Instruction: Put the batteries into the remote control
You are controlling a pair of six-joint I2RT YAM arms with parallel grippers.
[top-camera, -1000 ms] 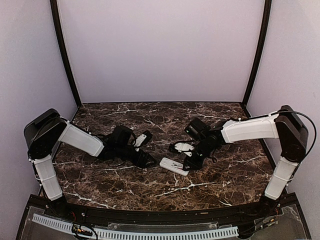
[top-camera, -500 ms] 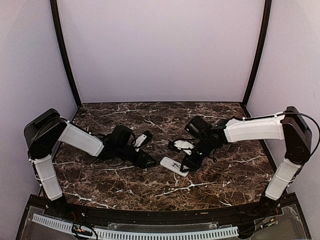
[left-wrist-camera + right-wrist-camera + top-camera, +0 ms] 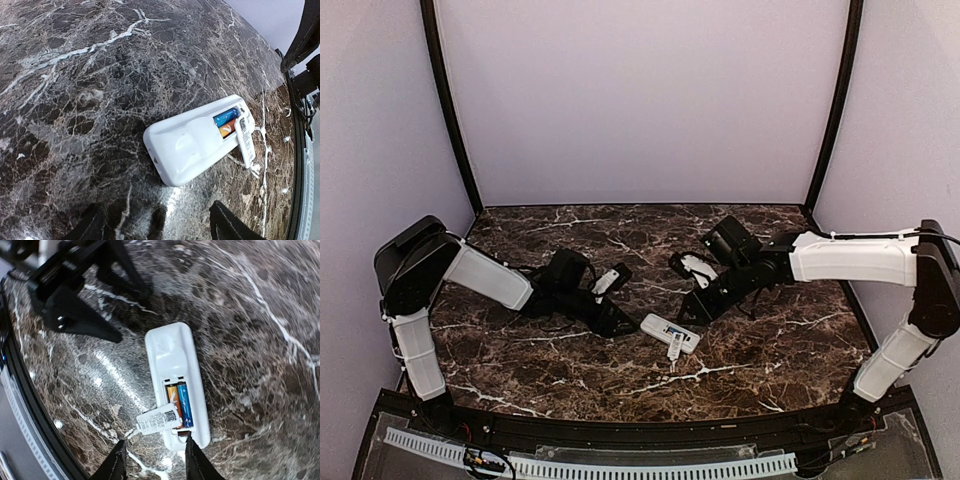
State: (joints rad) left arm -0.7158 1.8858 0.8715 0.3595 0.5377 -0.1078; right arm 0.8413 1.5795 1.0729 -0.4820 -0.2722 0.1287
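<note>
White remote control [image 3: 172, 360], blue, orange batteries [image 3: 183, 405]

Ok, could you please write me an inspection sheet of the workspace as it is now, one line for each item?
Surface: dark marble-pattern table, glossy.
Job's things: remote control lies back up with its compartment open; two batteries inside, one blue, one orange; loose cover rests at the compartment's edge, not fitted.
Clutter: nothing seen.
Grippers: left gripper open and empty, near the remote's closed end; right gripper open and empty, close to the cover.
Cables: small wires at the front rail.
Surroundings: plain pale walls, black corner posts.
</note>
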